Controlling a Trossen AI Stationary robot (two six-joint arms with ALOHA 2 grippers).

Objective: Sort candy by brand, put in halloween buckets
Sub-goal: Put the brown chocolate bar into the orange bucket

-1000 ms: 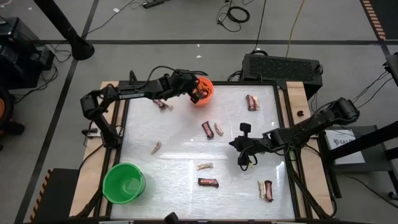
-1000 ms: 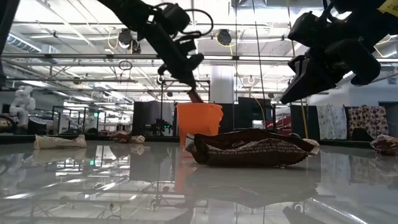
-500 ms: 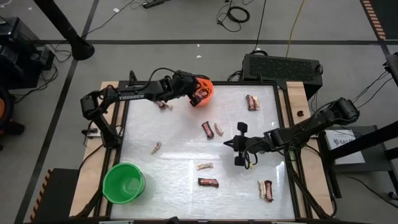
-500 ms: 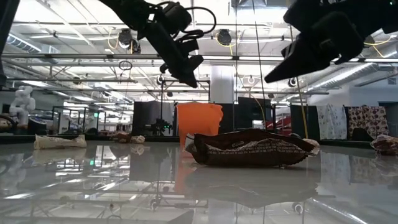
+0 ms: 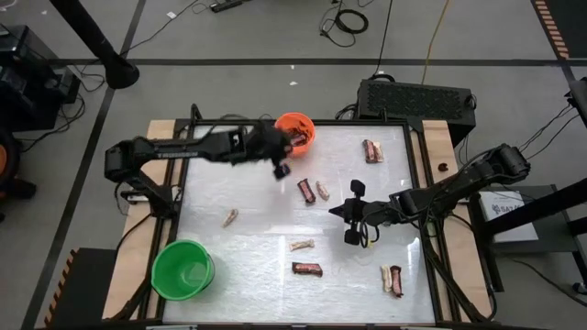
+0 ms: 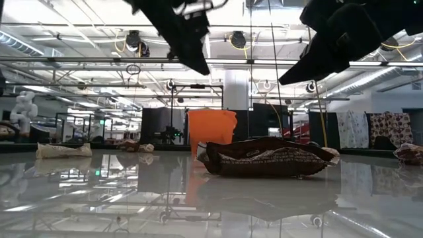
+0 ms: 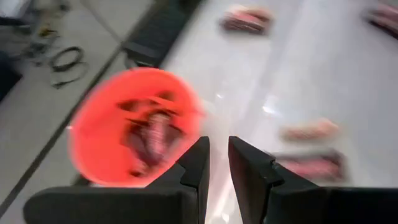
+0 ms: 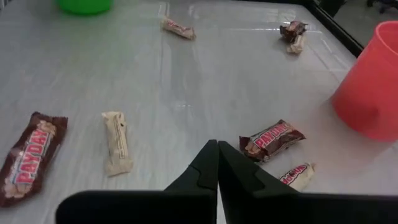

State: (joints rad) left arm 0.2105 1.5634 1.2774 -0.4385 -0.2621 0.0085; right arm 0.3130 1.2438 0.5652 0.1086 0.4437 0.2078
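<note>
The orange bucket [image 5: 295,131] stands at the table's far edge and holds dark candy [image 7: 152,134]. The green bucket [image 5: 183,269] stands at the near left corner. Dark brown and cream candy pieces lie scattered on the table, among them a dark bar [image 5: 305,190] beside a cream one [image 5: 322,190]. My left gripper [image 5: 280,167] hovers just near-side of the orange bucket, empty, its fingers [image 7: 217,155] a narrow gap apart. My right gripper [image 5: 348,220] hovers right of the table's middle, shut and empty [image 8: 217,149].
More candy lies at the far right [image 5: 371,150], the left [image 5: 230,217], the near middle [image 5: 301,245] [image 5: 306,269] and the near right [image 5: 392,280]. A black box [image 5: 417,96] stands beyond the far edge. Open table lies between the buckets.
My left gripper held a dark piece over the orange bucket; the piece is gone from its fingertips, and the gripper has drawn away from the bucket toward the table's near side. My right gripper has gone a little toward the table's left and up.
</note>
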